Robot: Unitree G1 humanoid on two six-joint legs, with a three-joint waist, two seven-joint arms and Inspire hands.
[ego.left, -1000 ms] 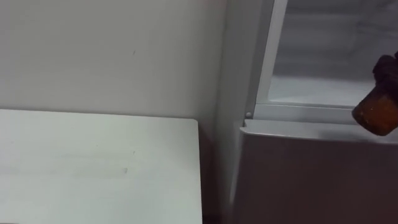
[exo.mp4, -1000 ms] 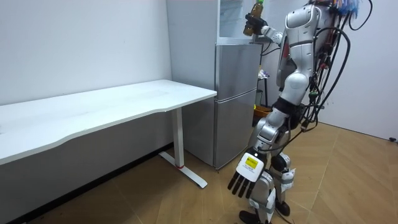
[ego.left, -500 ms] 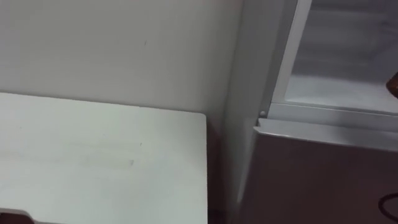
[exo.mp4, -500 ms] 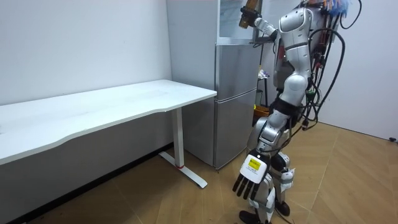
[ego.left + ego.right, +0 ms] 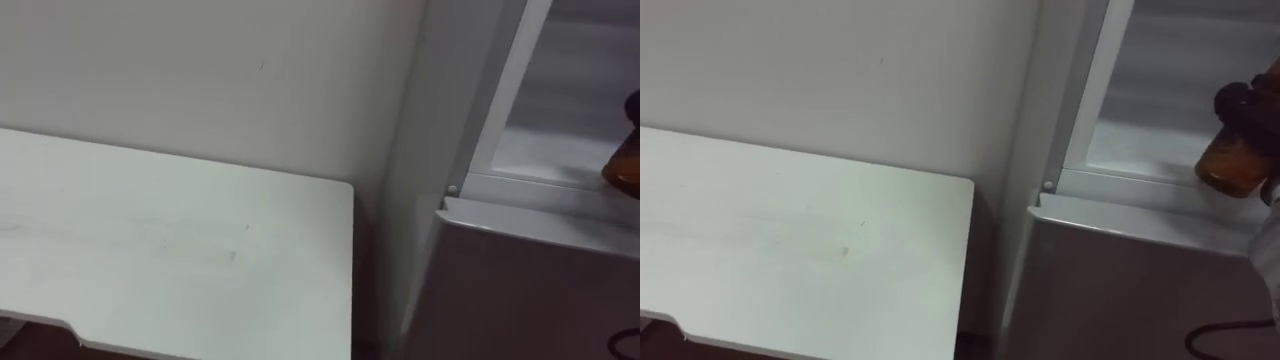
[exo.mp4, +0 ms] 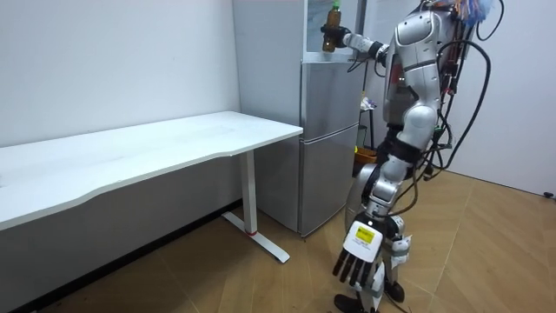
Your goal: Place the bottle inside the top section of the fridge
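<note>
Stance: upright on the wooden floor (image 6: 261,283), squared to the fridge (image 6: 328,130), per the room view. The left hand (image 6: 358,259) hangs low beside the legs, its fingers straight and released, holding nothing.

Bench (image 5: 150,240): white top, the nearest surface in the eye views, occupying 7 to 9 o'clock. Its right end sits just beside the fridge's side panel, with a narrow dark gap between the two.

Lower door (image 5: 1120,290): grey, closed, at 4 to 5 o'clock in the eye views. Its top edge runs directly under the open upper compartment (image 5: 1160,90).

Right hand (image 5: 1255,105): raised to about shoulder height on an outstretched arm, entering the eye views at 3 o'clock. The dark fingers (image 5: 1230,100) are clenched round the bottle (image 5: 1230,165), grasping its body; the amber lower part shows beneath them.

Bottle: amber, held roughly upright, neck uppermost in the room view. Its base is at the front threshold of the upper compartment, over the white sill and just above the lower door's top edge. Whether the base touches the sill or the shelf cannot be told.

Upper compartment: pale interior inside a white frame, at 1 to 2 o'clock, lying behind the bottle.

Wall (image 5: 200,70): plain and light, at 10 to 12 o'clock, behind the bench and alongside the fridge.
</note>
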